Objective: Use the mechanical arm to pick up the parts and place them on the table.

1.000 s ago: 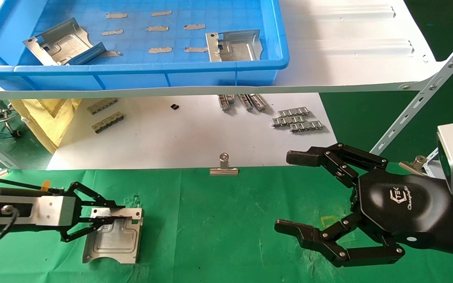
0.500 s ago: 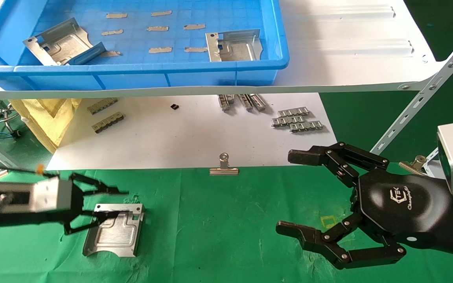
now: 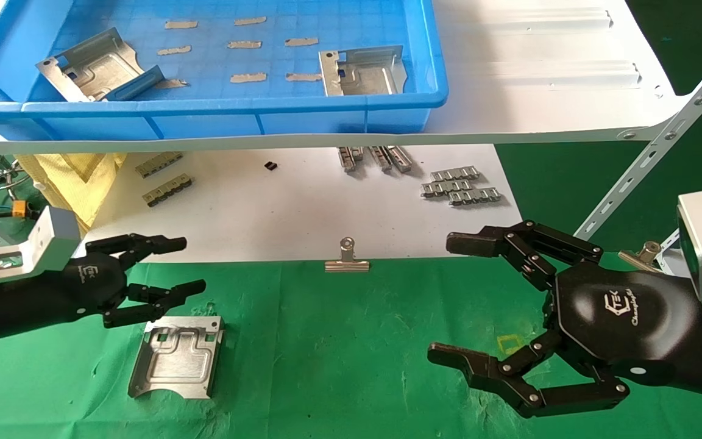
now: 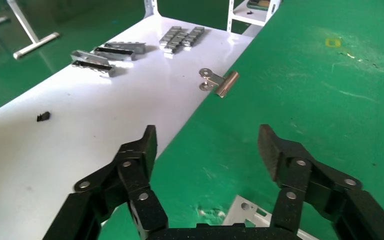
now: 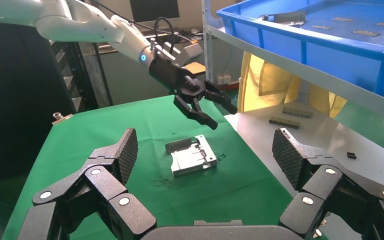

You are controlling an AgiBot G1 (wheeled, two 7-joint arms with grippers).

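from the head view, your left gripper (image 3: 171, 271) hangs spread and empty just above the far edge of the metal plate (image 3: 177, 355), which lies flat on the green table (image 3: 351, 341) near its border with the white sheet (image 3: 302, 207). half a second ago the gripper sat lower against that plate; now it has lifted clear and turned. two more plates (image 3: 98, 64) stay in the blue bin (image 3: 235, 113). your right gripper (image 3: 457, 299) is parked spread over open cloth.

left wrist view: fingers (image 4: 140, 150) apart, plate corner (image 4: 245, 210) below, binder clip (image 4: 219, 82) well ahead.

right wrist view: the left gripper (image 5: 212, 110) above the plate (image 5: 192, 156).
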